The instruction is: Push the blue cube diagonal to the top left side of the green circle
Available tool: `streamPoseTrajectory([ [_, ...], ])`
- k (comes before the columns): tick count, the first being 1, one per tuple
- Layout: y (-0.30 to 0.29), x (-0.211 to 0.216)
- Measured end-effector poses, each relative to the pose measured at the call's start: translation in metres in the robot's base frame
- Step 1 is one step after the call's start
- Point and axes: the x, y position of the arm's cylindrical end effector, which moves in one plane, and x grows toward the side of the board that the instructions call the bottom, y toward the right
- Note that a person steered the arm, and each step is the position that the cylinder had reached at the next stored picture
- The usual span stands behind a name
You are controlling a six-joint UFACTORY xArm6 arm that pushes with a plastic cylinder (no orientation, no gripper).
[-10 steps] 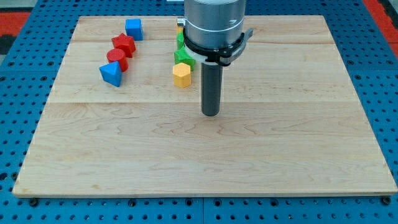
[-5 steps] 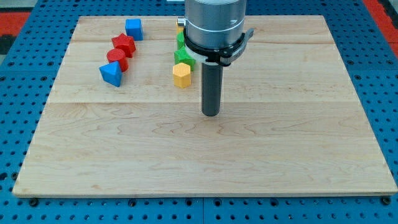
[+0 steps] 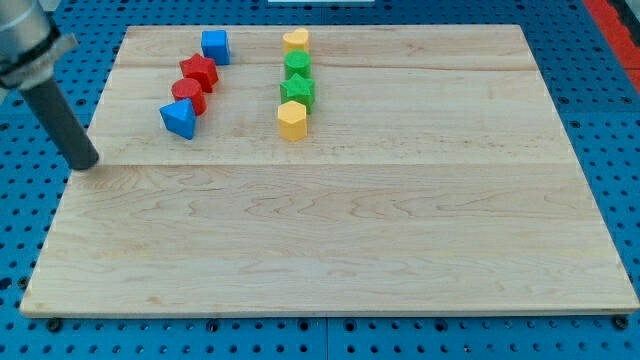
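Note:
The blue cube point(image 3: 215, 46) sits near the view's top left of the wooden board point(image 3: 400, 230). The green circle point(image 3: 297, 65) lies to its right in a column, under a yellow heart point(image 3: 295, 41) and above a green star point(image 3: 298, 90) and a yellow hexagon point(image 3: 292, 120). My tip point(image 3: 83, 163) is at the board's left edge, far below and left of the blue cube, touching no block.
A red star point(image 3: 200, 71), a red cylinder point(image 3: 188, 94) and a blue triangle point(image 3: 179, 118) run in a diagonal line below the blue cube. Blue pegboard point(image 3: 30, 140) surrounds the board.
My rod has jumped from the board's middle, right of the yellow hexagon, to the left edge. The yellow heart and green circle now show. No block has moved.

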Motion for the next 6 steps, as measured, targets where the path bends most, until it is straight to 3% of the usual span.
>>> streamPoseTrajectory([
  [2,0.004,-0.126],
  [4,0.067,-0.201],
  [6,0.173,-0.206],
])
